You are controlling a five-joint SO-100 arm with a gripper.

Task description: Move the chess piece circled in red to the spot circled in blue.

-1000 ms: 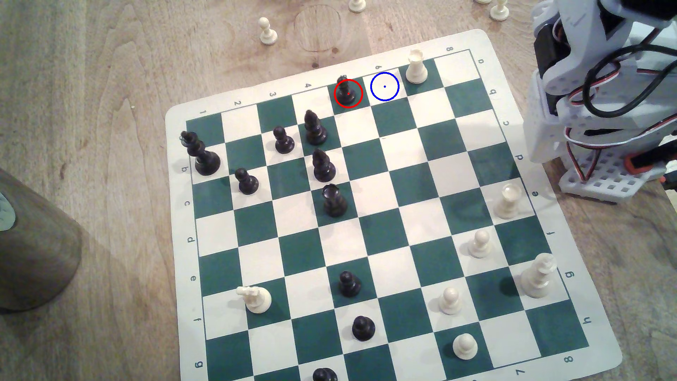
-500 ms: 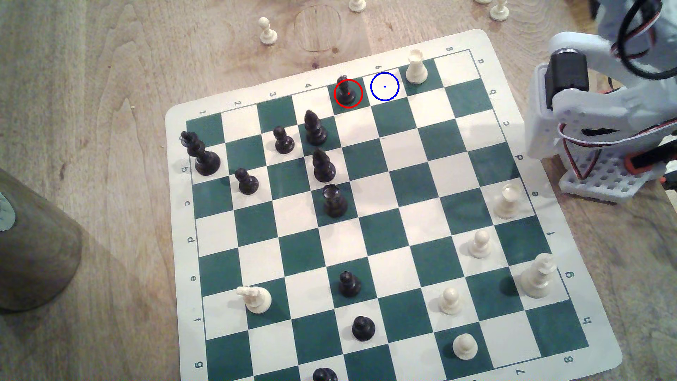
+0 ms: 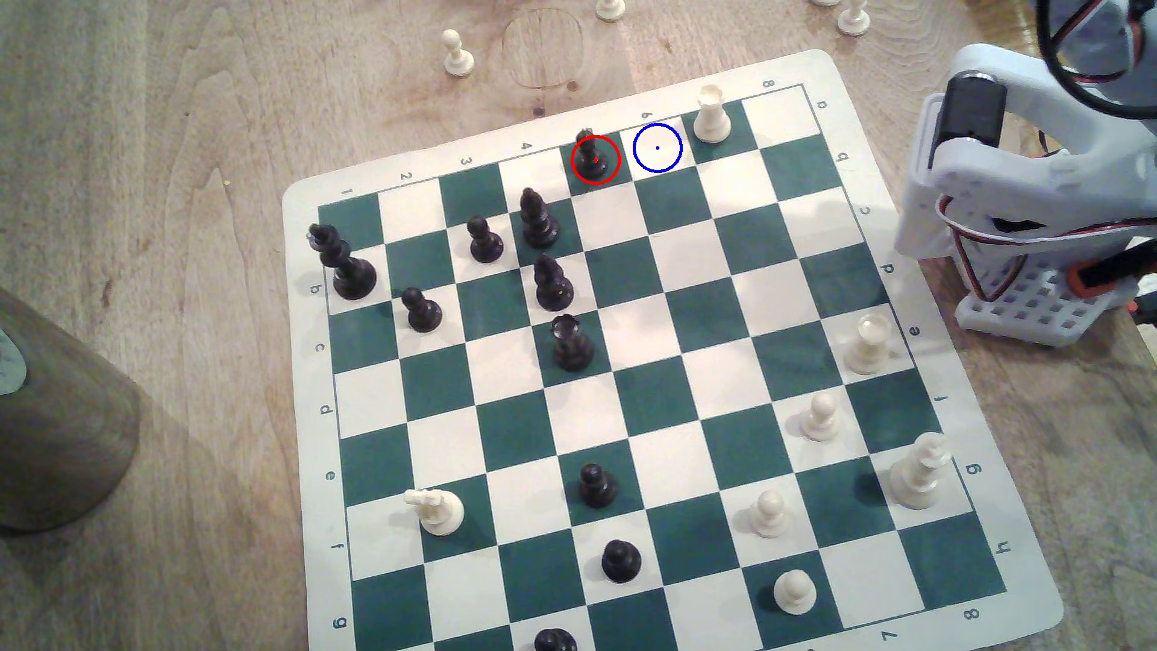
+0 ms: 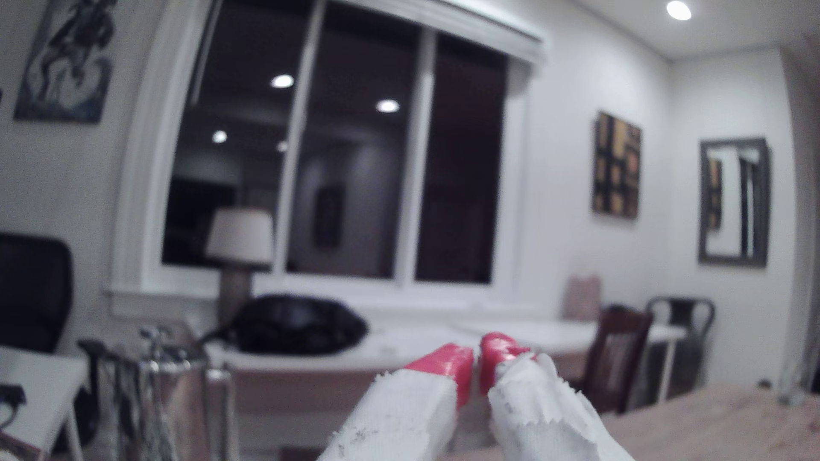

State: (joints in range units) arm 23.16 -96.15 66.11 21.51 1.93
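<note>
— So, what sits nearest on the board (image 3: pixel 1027 616)?

— Along the near edge, a black pawn (image 3: pixel 620 561) stands on a white square, with a white pawn (image 3: pixel 794 591) to the exterior view's right of it on a green one. Farther in, a cluster of black pieces occupies the left half, among them a black bishop (image 3: pixel 552 285).

— And the chess piece to be moved?

— It stands upright in the far row, ringed in red (image 3: pixel 593 156), on a dark green square. The spot (image 3: pixel 657 148), a white square ringed in blue, lies just beside it to the exterior view's right and is bare. A white rook (image 3: pixel 711 116) stands on the next square along.

— Where is the arm?

— Its white base (image 3: pixel 1039 307) sits off the board's far right corner, well apart from the ringed piece.

— And the gripper?

— In the wrist view the gripper (image 4: pixel 477 361) is raised, looking out at a room with a dark window (image 4: pixel 337 155). Its red-tipped fingers (image 4: pixel 448 361) are fully shut, with nothing held.
</note>
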